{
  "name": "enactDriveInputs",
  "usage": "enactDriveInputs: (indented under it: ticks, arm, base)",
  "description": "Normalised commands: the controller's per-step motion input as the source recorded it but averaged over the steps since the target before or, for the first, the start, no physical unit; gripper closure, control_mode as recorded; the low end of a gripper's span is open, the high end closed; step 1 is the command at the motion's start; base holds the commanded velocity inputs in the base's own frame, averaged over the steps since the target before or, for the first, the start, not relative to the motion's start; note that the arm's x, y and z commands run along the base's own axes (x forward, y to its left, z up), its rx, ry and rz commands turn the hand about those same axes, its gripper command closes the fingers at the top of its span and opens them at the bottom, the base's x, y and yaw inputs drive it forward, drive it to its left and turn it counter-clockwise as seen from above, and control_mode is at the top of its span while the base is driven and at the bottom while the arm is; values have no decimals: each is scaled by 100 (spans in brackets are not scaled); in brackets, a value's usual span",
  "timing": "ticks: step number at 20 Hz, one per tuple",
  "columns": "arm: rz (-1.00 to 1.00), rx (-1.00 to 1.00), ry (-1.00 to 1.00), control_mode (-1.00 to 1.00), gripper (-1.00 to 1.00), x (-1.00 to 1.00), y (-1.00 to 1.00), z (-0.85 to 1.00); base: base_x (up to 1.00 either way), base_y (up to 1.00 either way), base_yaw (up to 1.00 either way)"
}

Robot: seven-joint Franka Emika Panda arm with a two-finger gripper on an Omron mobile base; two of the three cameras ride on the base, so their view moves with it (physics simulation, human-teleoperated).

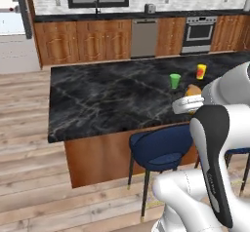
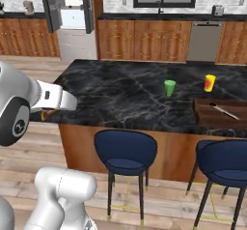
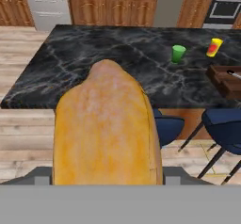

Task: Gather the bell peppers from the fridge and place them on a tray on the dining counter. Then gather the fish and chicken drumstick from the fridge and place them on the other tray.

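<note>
Golden-brown, the drumstick (image 3: 106, 129) sat clamped in the tool (image 3: 107, 180), carried near the dark marble desk (image 1: 112, 99) but not yet over it. On the desk stood a green cup (image 2: 169, 87), a yellow cup (image 2: 209, 83) and a brown tray (image 2: 219, 113) bearing a knife. I judged the drumstick's delivery still pending; whether peppers or fish were delivered, I could not tell.

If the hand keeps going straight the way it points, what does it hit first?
Probably the black marble counter top: the hand, shut on the chicken drumstick, looks over the stool at it. Green cup sits off to one side. Depth is unclear.
</note>
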Motion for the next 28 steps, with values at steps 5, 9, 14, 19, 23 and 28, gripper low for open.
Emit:
enactDriveInputs:
  ticks: [5,9,14,19,23,28]
  arm:
    - [0,0,0,100,100,0,0,0]
    - [0,0,0,100,100,0,0,0]
    - [0,0,0,100,100,0,0,0]
    - [0,0,0,100,100,0,0,0]
    - [0,0,0,100,100,0,0,0]
    - [0,0,0,100,100,0,0,0]
  base:
    - [0,-100,0]
    - [0,-100,0]
    - [0,-100,0]
    - [0,-100,0]
    - [0,-100,0]
    - [0,-100,0]
